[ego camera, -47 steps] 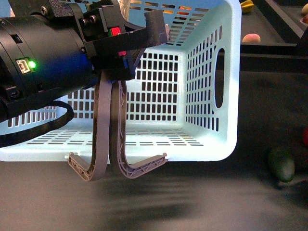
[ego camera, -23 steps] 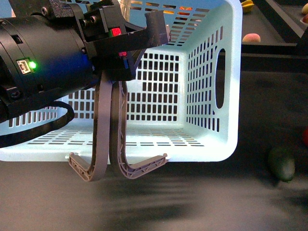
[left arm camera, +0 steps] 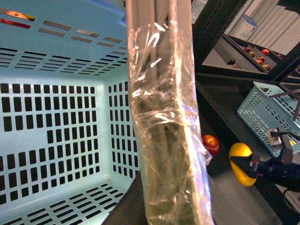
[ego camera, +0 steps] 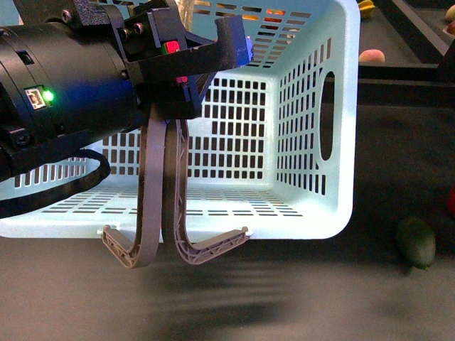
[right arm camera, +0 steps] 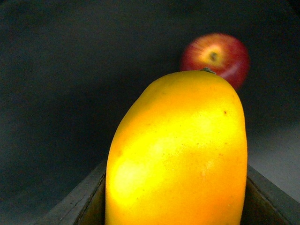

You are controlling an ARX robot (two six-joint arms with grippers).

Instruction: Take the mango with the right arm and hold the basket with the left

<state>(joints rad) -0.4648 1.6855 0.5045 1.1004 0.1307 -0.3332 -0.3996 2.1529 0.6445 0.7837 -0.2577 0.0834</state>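
Observation:
The light turquoise basket [ego camera: 313, 206] fills the front view, its inside bare. My left gripper [ego camera: 192, 74], on the thick black arm with the green light, is at the basket, its two brown-grey fingers curving down to the near rim. In the left wrist view the basket wall [left arm camera: 61, 108] is beside a long brownish bar wrapped in clear film [left arm camera: 164, 122]. My right gripper [left arm camera: 262, 168] is shut on the yellow-orange mango [left arm camera: 241, 164], off to the basket's side. In the right wrist view the mango [right arm camera: 178, 140] fills the space between the jaws.
A red apple [right arm camera: 215, 56] lies just beyond the mango and also shows in the left wrist view [left arm camera: 211, 144]. A dark green oval fruit [ego camera: 416, 241] lies right of the basket. A second turquoise basket [left arm camera: 267, 110] stands further off. Shelves with fruit [ego camera: 371, 55] are behind.
The basket has drifted slightly to the right in the front view. My left gripper stays at its near rim.

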